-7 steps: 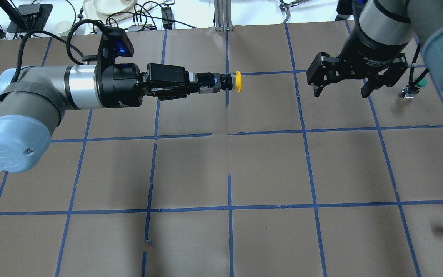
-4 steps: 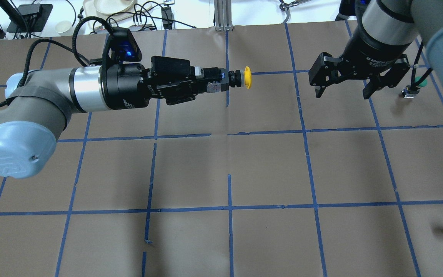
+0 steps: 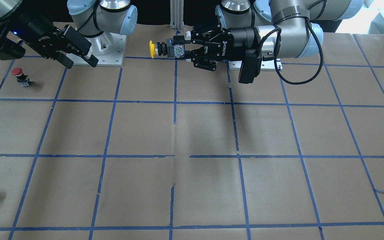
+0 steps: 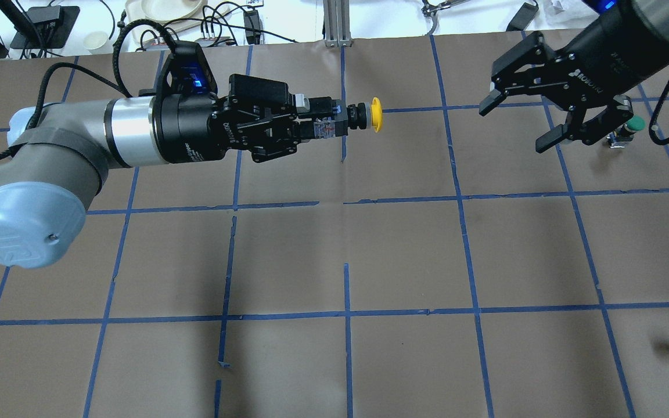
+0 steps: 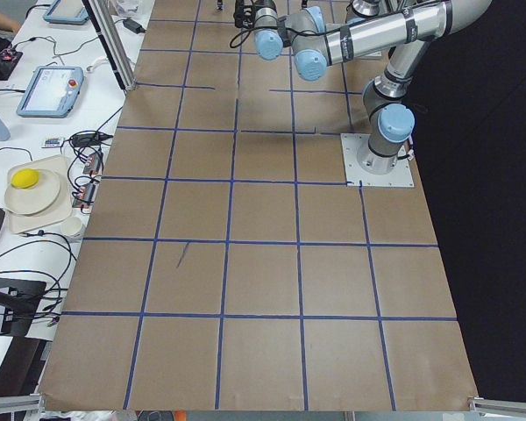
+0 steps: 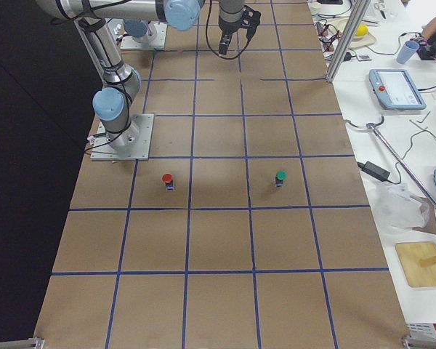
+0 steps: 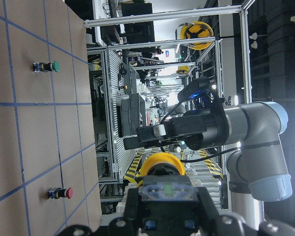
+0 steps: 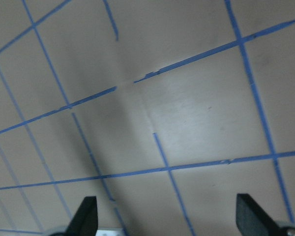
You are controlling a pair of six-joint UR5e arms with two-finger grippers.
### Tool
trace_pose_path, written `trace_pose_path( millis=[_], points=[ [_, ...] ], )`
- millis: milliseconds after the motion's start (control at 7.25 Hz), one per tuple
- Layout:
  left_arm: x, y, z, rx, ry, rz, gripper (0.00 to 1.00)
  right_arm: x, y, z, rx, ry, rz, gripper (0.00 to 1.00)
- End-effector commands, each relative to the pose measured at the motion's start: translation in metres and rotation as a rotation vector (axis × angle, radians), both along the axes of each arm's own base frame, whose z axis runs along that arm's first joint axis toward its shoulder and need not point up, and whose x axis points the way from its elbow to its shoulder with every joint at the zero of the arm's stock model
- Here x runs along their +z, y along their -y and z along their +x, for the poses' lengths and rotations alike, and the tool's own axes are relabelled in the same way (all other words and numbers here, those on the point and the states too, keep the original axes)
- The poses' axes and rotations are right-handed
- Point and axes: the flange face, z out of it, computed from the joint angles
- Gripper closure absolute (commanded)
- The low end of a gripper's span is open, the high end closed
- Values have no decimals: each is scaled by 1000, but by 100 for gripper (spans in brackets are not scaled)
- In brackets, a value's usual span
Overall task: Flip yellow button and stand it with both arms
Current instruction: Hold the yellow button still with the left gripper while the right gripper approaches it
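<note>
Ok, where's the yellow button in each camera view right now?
Exterior front-facing: yellow button at top centre, cap pointing view-left.
Overhead exterior: upper middle, cap pointing view-right.
Left wrist: bottom centre, just past the jaws.
Right wrist: not clearly in it.
Exterior left: too small to make out.
Exterior right: too small to make out.
Shared landmark: the left gripper clamping its black body.

The left arm (image 5: 377, 32) rises from its base plate (image 5: 403, 175) over the taped table (image 5: 245, 289)
</note>
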Motion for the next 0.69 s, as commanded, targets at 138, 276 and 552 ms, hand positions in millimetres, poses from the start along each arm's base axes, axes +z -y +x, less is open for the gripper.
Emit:
trace_pose_path(
  millis=[138,276,552],
  points=[
    [6,-7,-11,-26,9,-17,99,-5,-2,5,-221,513,110,0],
    [8,-7,-11,-24,5,-13,99,-17,-5,20,-223,565,131,0],
    [11,-7,-11,-25,5,-28,99,-21,-11,50,-206,633,158,0]
  ],
)
